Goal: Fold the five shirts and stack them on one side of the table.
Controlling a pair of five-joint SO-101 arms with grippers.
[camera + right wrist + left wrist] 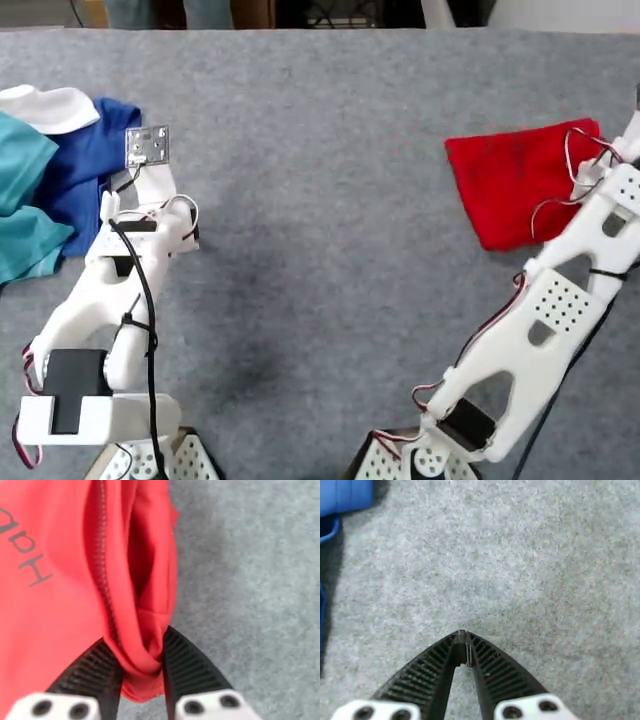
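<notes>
Roughly, about one shirt in five looks finished. Nearest, at 7 o'clock on the grey felt-covered table (330, 200), the left gripper (463, 647) has its ribbed black fingers (427, 672) pressed tip to tip with nothing between them, hanging over bare felt just beside the hem of the royal-blue shirt (85, 170).

At 3 o'clock the right gripper (142, 665) is clamped on a bunched fold at the edge of the red cotton shirt (510, 185), which lies as a compact, nearly square packet, so its folding seems done or nearly so.

Farther off, at 9 to 10 o'clock, the blue shirt, a teal shirt (20, 190) partly over it and a white shirt (50, 108) at the heap's far end lie loosely overlapped. I judge these three unfolded.

I count four shirts, and whether a fifth sits under the heap cannot be told. The teal and white shirts are cut off at the table's 9 o'clock edge. From above, the right arm covers the red shirt's grasped edge.
</notes>
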